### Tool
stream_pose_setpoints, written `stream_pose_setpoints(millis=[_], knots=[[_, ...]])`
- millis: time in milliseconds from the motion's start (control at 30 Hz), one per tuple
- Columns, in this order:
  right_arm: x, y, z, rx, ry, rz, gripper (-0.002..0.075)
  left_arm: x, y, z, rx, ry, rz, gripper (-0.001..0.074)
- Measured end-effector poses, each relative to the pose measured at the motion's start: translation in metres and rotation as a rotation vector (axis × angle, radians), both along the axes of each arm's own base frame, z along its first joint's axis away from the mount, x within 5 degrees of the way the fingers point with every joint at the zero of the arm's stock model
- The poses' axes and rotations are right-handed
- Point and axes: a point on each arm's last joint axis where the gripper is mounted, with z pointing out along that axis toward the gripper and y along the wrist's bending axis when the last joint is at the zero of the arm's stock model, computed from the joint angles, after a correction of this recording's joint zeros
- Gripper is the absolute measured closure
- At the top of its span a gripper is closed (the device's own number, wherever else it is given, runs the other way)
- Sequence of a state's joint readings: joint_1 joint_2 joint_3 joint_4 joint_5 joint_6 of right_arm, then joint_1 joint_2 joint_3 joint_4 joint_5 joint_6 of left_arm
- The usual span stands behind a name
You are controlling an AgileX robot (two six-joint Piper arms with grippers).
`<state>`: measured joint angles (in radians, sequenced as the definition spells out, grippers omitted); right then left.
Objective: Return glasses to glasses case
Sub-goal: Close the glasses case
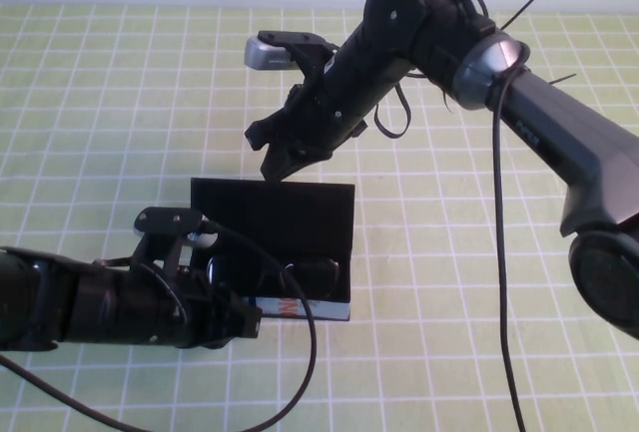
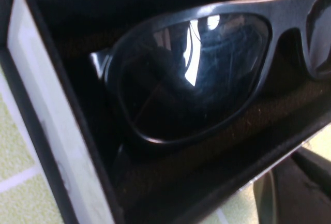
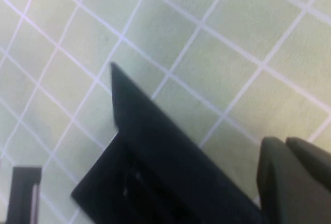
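Observation:
The glasses case (image 1: 275, 211) stands open in the middle of the table, its lid upright at the back. The black glasses (image 1: 305, 274) lie inside it; in the left wrist view one dark lens (image 2: 191, 74) fills the case's black interior, with the case's pale side wall (image 2: 51, 131) beside it. My left gripper (image 1: 240, 320) is low at the case's front left corner, just outside the front wall. My right gripper (image 1: 268, 153) hangs just above the lid's top edge, shut and empty. It also shows in the right wrist view (image 3: 289, 151), next to the case (image 3: 170, 167).
The table is covered by a green cloth with a white grid (image 1: 449, 282). A black cable (image 1: 504, 252) hangs from the right arm over the table's right side. The left arm's cable (image 1: 300, 372) loops in front of the case.

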<state>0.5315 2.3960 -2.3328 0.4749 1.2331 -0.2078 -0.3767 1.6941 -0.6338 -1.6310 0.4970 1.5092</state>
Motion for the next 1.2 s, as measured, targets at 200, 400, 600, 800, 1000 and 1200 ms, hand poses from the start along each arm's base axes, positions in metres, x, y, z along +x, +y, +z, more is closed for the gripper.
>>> stream_pose_setpoints(millis=[200,400,600,800,1000,1200], knots=[[-0.012,-0.002,-0.002,-0.023,0.035,0.017,0.0737,0.001,0.0,0.0,-0.011,0.006,0.018,0.0737],[-0.025,0.004,0.007,-0.024,0.034,0.045,0.0737,0.001,0.0,0.0,-0.011,0.006,0.022,0.0737],[-0.042,0.006,0.016,-0.032,0.039,0.069,0.0737,0.001,0.0,0.0,-0.012,0.006,0.019,0.0737],[-0.054,-0.001,0.002,-0.079,0.099,0.076,0.0737,-0.009,-0.001,0.016,-0.027,0.012,-0.051,0.0737],[-0.066,-0.004,-0.014,-0.137,0.144,0.091,0.0737,-0.029,0.007,0.043,-0.02,-0.027,-0.078,0.0737],[-0.071,-0.004,-0.023,-0.159,0.156,0.116,0.0737,-0.063,0.021,0.078,-0.067,-0.165,-0.08,0.0737]])
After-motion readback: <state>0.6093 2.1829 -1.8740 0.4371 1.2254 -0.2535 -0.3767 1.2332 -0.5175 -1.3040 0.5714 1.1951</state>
